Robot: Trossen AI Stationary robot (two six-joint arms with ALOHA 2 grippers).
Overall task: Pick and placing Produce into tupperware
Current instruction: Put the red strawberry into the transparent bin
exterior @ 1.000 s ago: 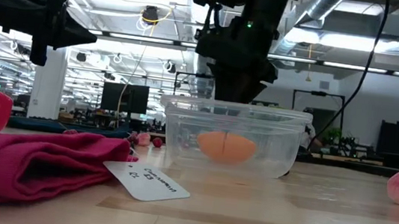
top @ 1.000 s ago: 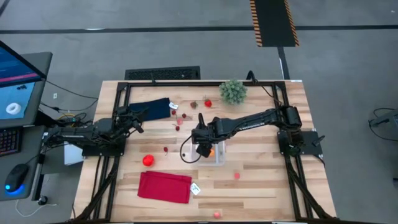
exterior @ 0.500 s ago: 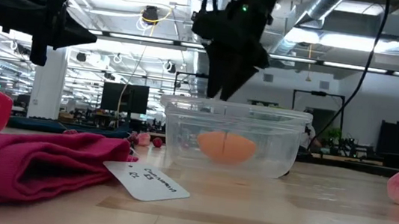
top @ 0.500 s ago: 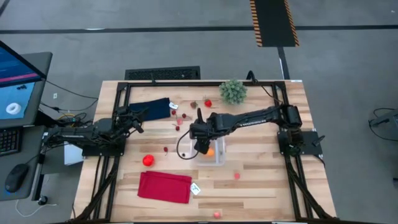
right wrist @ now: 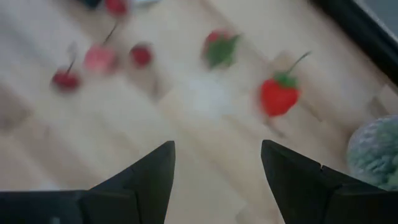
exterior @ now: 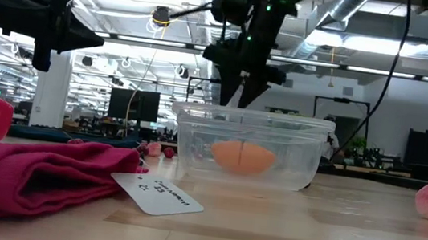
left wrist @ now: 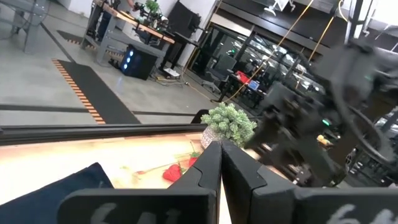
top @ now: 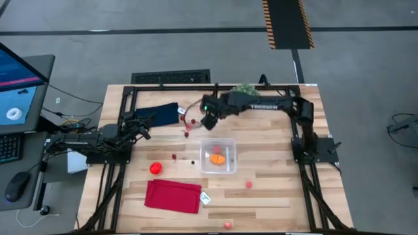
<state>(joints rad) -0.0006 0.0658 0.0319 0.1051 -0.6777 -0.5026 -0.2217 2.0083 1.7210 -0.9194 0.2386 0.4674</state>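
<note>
The clear tupperware [top: 218, 156] stands mid-table with an orange piece [top: 217, 158] and a small red piece inside; the low view shows the tupperware [exterior: 250, 147] and the orange piece [exterior: 242, 157] through its wall. My right gripper [top: 208, 120] hovers open beyond the tupperware, near the far edge. In its wrist view the right gripper [right wrist: 217, 146] is above a red strawberry [right wrist: 278, 94], a leafy red piece [right wrist: 217, 48] and cherries [right wrist: 99, 59]. More produce lies loose: a red ball [top: 155, 168], a pink piece [top: 228, 224]. My left gripper [top: 145, 132] waits shut at the table's left side.
A red cloth [top: 173, 196] with a white label card [top: 206, 198] lies near the front edge, and a navy cloth [top: 160, 114] at far left. The green spiky plant [top: 245, 88] sits at the far edge, partly behind the right arm. Bare wood lies right of the tupperware.
My right gripper has risen from just over the tupperware and swung toward the table's far edge, ending above the loose red produce there. The orange piece stays inside the tupperware, which has not moved.
</note>
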